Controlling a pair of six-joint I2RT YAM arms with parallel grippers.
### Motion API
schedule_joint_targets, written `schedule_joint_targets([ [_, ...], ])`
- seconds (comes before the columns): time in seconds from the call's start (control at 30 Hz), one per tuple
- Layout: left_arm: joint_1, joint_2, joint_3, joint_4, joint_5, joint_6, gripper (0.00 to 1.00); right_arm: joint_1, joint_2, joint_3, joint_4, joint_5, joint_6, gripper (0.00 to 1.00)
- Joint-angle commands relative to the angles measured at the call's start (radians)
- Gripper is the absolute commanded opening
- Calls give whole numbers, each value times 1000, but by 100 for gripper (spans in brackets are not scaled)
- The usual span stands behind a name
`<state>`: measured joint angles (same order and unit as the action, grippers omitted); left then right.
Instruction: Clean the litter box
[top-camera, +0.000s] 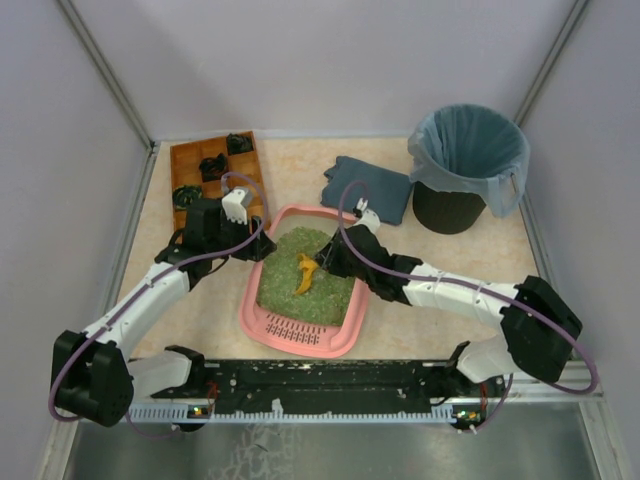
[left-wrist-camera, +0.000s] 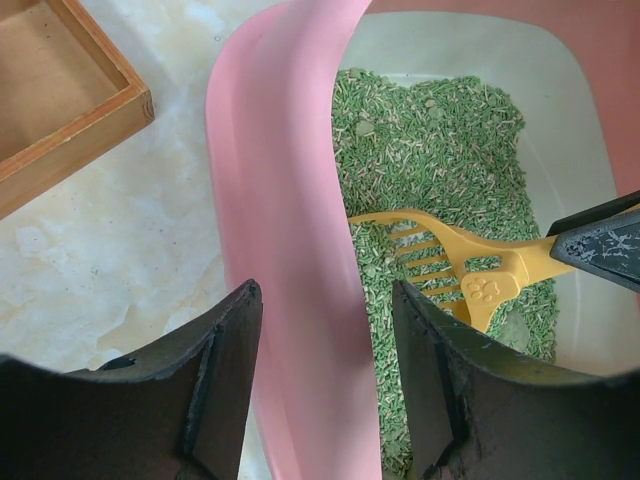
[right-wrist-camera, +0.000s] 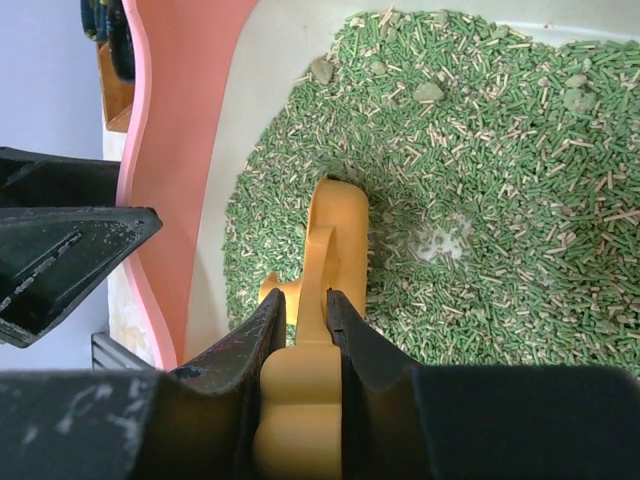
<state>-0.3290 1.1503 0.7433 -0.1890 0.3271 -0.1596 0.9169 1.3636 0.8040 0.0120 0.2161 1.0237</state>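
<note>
- Litter box (top-camera: 295, 338): pink tray w/ rounded corners at table centre, slotted grille at the near end. It holds green pellet litter (top-camera: 285, 290) w/ a few pale clumps at the far end.
- A yellow slotted scoop (top-camera: 305, 272) w/ a paw-print mark sits in the litter, head down in the pellets.
- Wooden compartment tray (top-camera: 190, 160), far left, just beside the box: small black items in several compartments.
- Black bin (top-camera: 447, 212), far right, lined w/ a blue-grey bag (top-camera: 470, 140); we can't see inside.
- A folded grey cloth (top-camera: 368, 187) lies between bin and box.
- Right gripper (right-wrist-camera: 305, 300): over the box interior, clamped on the scoop handle.
- Left gripper (left-wrist-camera: 325, 300): astride the box's left rim, one finger outside, one over the litter. The jaws stand apart; we can't tell if they pinch the rim.
</note>
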Motion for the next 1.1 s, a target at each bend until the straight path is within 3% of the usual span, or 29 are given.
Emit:
schedule_joint_targets([
  [0.0, 5, 5, 34, -3, 20, 11, 61, 2, -29, 18, -23, 1, 25, 0],
  [0.27, 6, 4, 35, -3, 21, 10, 60, -21, -183, -3, -1, 128, -71, 0],
  [0.53, 5, 7, 35, -3, 22, 11, 60, -22, -229, 84, -154, 234, -265, 0],
  [0.73, 5, 11, 37, -4, 21, 10, 60, -17, -189, 196, -253, 114, -559, 0],
  [0.9, 6, 10, 36, -4, 18, 10, 59, 25, -155, 314, -352, 102, -769, 0],
  [1.07, 5, 5, 37, -3, 10, 9, 59, 28, -149, 341, -363, -168, -903, 0],
])
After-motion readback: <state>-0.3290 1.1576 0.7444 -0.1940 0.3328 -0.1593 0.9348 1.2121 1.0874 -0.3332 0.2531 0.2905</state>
